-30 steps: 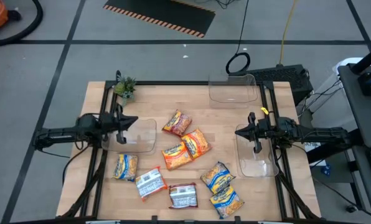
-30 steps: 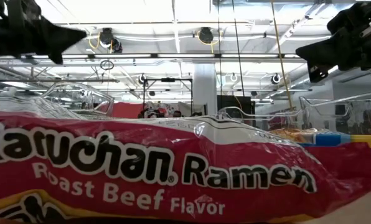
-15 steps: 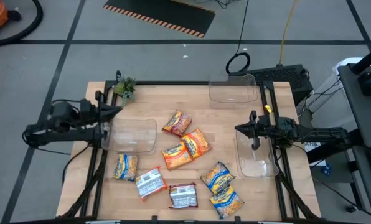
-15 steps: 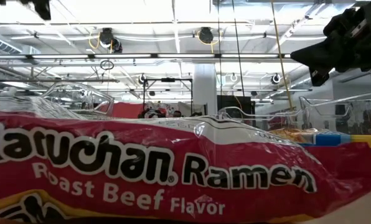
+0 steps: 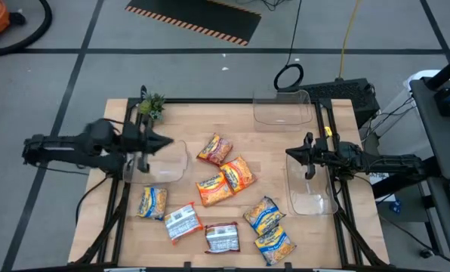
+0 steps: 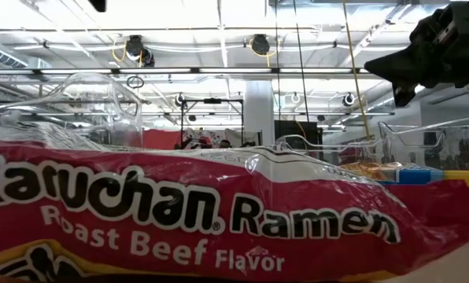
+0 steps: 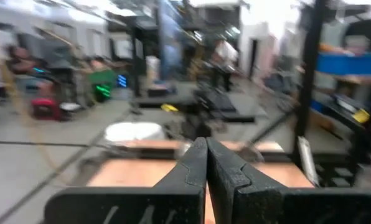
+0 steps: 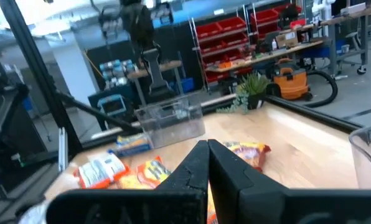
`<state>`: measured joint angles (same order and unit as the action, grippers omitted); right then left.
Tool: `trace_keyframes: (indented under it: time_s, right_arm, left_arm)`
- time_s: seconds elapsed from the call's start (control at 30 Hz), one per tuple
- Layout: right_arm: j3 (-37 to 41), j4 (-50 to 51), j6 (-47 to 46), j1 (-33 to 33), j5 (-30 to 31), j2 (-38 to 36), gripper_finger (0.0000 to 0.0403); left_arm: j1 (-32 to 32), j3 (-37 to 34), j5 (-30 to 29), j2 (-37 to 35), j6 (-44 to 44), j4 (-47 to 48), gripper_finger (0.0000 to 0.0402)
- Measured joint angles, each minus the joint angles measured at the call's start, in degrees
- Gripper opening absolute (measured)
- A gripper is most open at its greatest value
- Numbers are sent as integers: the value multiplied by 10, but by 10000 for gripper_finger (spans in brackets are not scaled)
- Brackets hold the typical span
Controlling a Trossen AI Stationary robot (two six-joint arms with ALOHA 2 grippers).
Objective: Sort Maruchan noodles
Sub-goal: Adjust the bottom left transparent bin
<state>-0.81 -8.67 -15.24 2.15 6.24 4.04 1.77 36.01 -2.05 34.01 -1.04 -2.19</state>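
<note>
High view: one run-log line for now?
left gripper: shut, over left bin | right gripper: shut, empty | noodle packets: loose on table, unsorted

Orange noodle pkts (image 5: 225, 181), yellow-blue pkts (image 5: 269, 228), clear bins (image 5: 161, 162).

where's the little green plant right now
In the high view the small green plant sits at the table's far left corner, just behind the left gripper.

— We see even, bright overhead light; ceiling lamps (image 6: 140, 49) glare white in the low view.
— Agreed. Around the left end effector (image 7: 205, 163) we see heavy motion blur; the right wrist view stays sharper.
</note>
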Motion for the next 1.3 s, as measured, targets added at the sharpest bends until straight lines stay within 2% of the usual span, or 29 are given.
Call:
trace_keyframes:
  time_s: [0.2, 0.3, 0.57, 0.9, 1.17, 1.3]
  right_arm:
    - [-6, -4, -23, 0, 26, 0, 27]
    - [-6, -4, -24, 0, 31, 0, 46]
    - [-6, -5, -18, 0, 30, 0, 74]
    - [-6, 0, -36, 0, 30, 0, 75]
    - [-6, 4, -38, 0, 26, 1, 75]
    - [-6, -65, -72, 0, 27, 34, 75]
  left_arm:
    - [53, 0, 6, 109, -31, -82, 24]
    - [69, 23, -2, 154, -38, -84, 41]
    - [97, 141, -43, 229, -13, 62, 57]
    - [124, 276, -64, 245, 17, 229, 58]
    - [138, 380, -70, 241, -20, 310, 58]
    - [124, 418, -71, 233, -24, 324, 58]
